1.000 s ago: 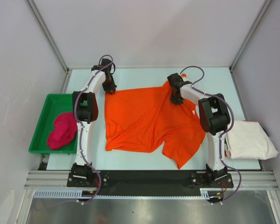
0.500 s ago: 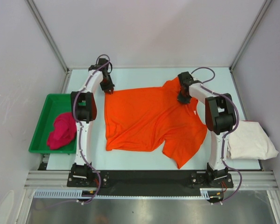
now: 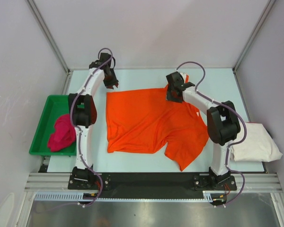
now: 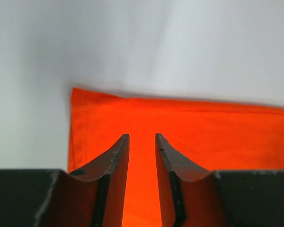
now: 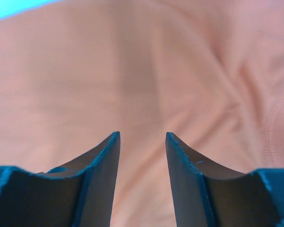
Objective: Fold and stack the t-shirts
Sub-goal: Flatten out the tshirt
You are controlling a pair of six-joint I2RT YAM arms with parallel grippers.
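Note:
The bright orange t-shirt (image 3: pixel 146 120) lies spread out in the middle of the table, its lower right sleeve hanging toward the front. My left gripper (image 3: pixel 112 86) is open and hovers just beyond the shirt's far left corner. In the left wrist view (image 4: pixel 142 136) the jaws are apart with only orange cloth (image 4: pixel 203 123) below them. My right gripper (image 3: pixel 173 97) is open over the shirt's far edge near the collar. The right wrist view (image 5: pixel 142 134) shows wrinkled orange cloth (image 5: pixel 132 71) under the parted jaws. The magenta-pink t-shirt (image 3: pixel 62 132) lies crumpled in the tray. The off-white t-shirt (image 3: pixel 253 142) lies folded at the right.
The green plastic tray (image 3: pixel 49 101) sits at the table's left edge. White walls and a metal frame close in the table at the back and sides. Bare table (image 3: pixel 142 78) shows behind the orange shirt.
My right gripper has risen over the shirt's far edge, near the collar. My left gripper has shifted slightly back from the far left corner. The shirt's far edge lies flatter.

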